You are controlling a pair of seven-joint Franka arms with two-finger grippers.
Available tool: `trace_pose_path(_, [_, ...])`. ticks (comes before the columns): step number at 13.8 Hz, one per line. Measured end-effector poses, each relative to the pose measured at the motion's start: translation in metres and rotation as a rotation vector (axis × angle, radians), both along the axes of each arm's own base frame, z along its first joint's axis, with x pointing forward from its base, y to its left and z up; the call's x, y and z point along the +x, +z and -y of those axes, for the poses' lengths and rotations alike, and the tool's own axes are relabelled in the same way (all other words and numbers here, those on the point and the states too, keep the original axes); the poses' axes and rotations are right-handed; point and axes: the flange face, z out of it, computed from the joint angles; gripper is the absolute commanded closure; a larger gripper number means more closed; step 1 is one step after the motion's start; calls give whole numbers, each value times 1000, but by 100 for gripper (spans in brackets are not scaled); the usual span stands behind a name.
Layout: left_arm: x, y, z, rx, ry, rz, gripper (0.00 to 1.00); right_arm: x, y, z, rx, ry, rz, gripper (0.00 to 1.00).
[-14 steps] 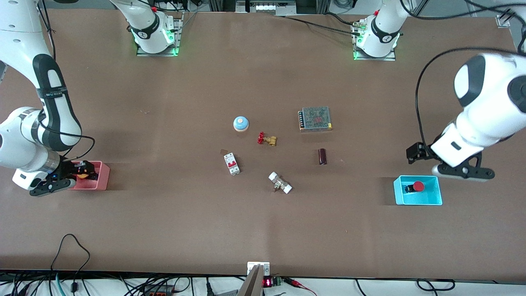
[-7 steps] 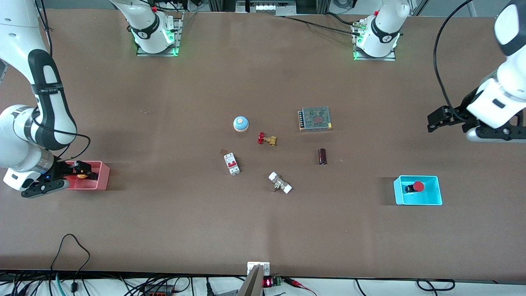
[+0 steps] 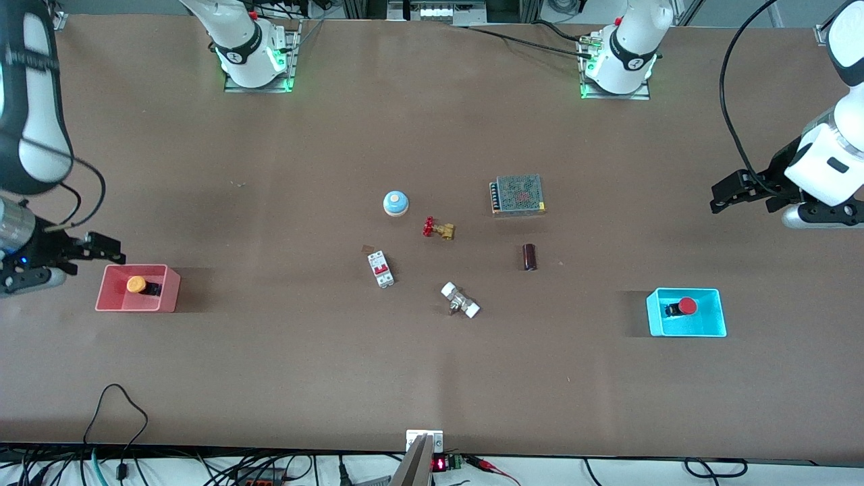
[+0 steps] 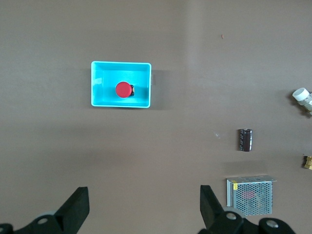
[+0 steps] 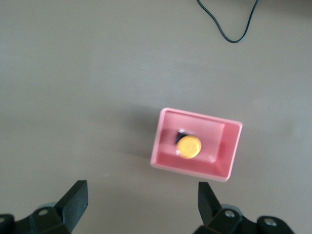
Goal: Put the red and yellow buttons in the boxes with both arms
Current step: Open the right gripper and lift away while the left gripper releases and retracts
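The yellow button [image 3: 137, 284] lies in the pink-red bin [image 3: 169, 298] at the right arm's end of the table. The red button [image 3: 686, 306] lies in the cyan bin [image 3: 695, 331] at the left arm's end. My right gripper [image 3: 108, 252] is open and empty, raised over bare table beside the pink-red bin. Its wrist view shows the bin [image 5: 187, 169] and the yellow button [image 5: 188, 146] past my open gripper [image 5: 141, 202]. My left gripper [image 3: 723, 197] is open and empty, high over bare table beside the cyan bin. Its wrist view shows the bin [image 4: 121, 104], the red button [image 4: 124, 89] and my open gripper [image 4: 144, 209].
Mid-table lie a blue dome [image 3: 396, 202], a brass valve with a red handle [image 3: 438, 229], a metal mesh power supply [image 3: 518, 194], a white circuit breaker [image 3: 381, 268], a dark cylinder [image 3: 530, 256] and a white-ended fitting [image 3: 460, 300].
My right gripper has let go of the yellow button, risen out of the pink-red bin and drawn off toward the table's end. My left gripper has risen away from the cyan bin.
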Motion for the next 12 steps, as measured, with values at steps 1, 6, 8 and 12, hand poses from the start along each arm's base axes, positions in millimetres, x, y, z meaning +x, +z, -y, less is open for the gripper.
trace_pose_path(1, [0,-1,-1,0,2,-2,0,-10,30,-28,-10,-33,5,0])
trace_pose_path(6, [0,-3,-5,0,9,-6,0,-59,117,-118,-35,-96,12,0])
trace_pose_path(8, [1,-5,-12,0,18,-9,0,-61,116,-129,-32,-155,5,0])
trace_pose_path(12, [-2,24,-18,0,28,-8,0,-53,96,-128,-40,-122,-28,0])
